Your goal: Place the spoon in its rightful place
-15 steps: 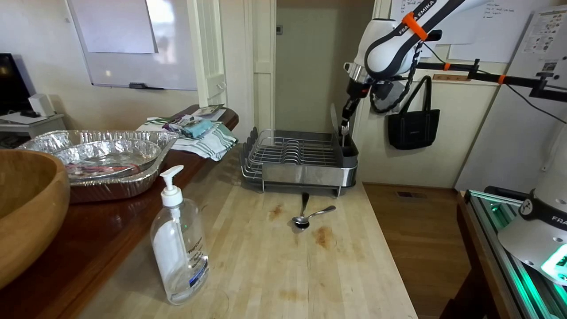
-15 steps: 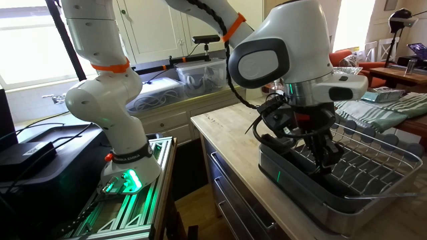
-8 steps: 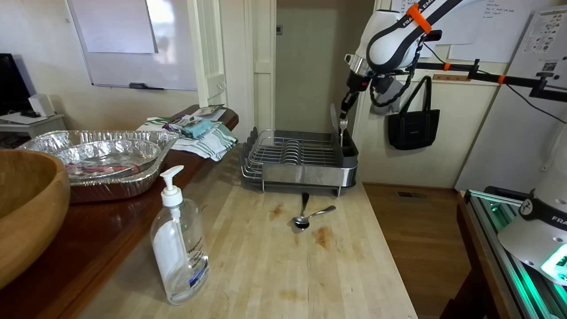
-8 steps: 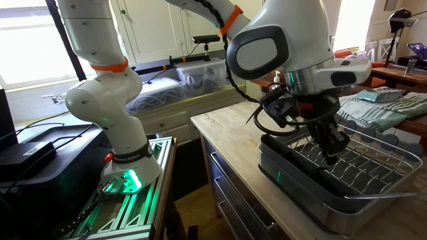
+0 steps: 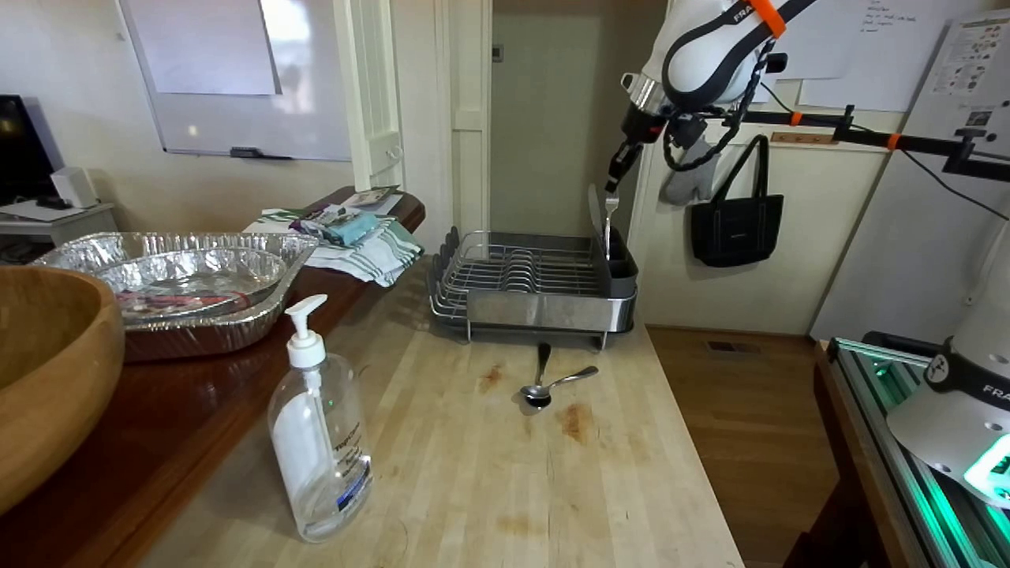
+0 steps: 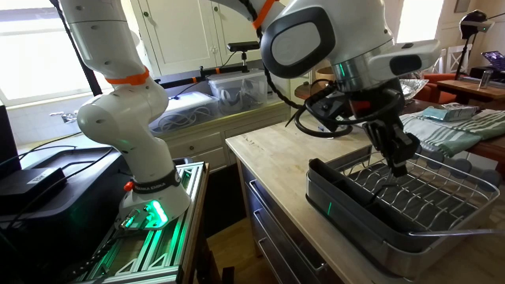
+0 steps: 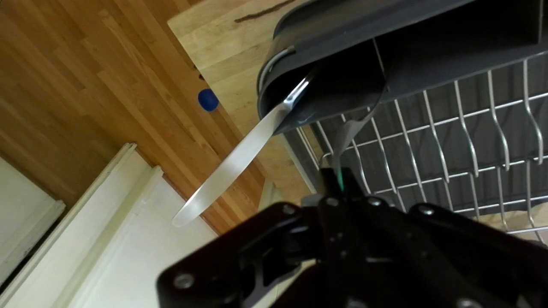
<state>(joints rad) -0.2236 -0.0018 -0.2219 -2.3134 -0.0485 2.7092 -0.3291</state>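
Two small spoons (image 5: 540, 392) lie crossed on the wooden counter in front of the dish rack (image 5: 544, 312). One has a dark handle and the other a silvery one. They are out of the wrist view. My gripper (image 5: 612, 188) is above the grey utensil caddy (image 5: 623, 272) at the rack's side, well away from the spoons. It is shut on a fork (image 5: 611, 213), near the tines, which point up. The fork's lower end is in the caddy. In the wrist view the fork (image 7: 353, 128) runs between the fingertips (image 7: 340, 176), its handle end hidden in the dark caddy (image 7: 364, 36).
A knife (image 7: 239, 162) leans out of the caddy's end beside the fork. A clear pump bottle (image 5: 319, 442) stands on the counter. Foil pans (image 5: 213, 331), a wooden bowl (image 5: 55, 379) and towels (image 5: 379, 252) are on the dark table. The rack has upright wire dividers (image 6: 426, 205).
My gripper has risen from just over the caddy to higher above it, drawing the fork upward with it. The spoons, knife and rack have not moved.
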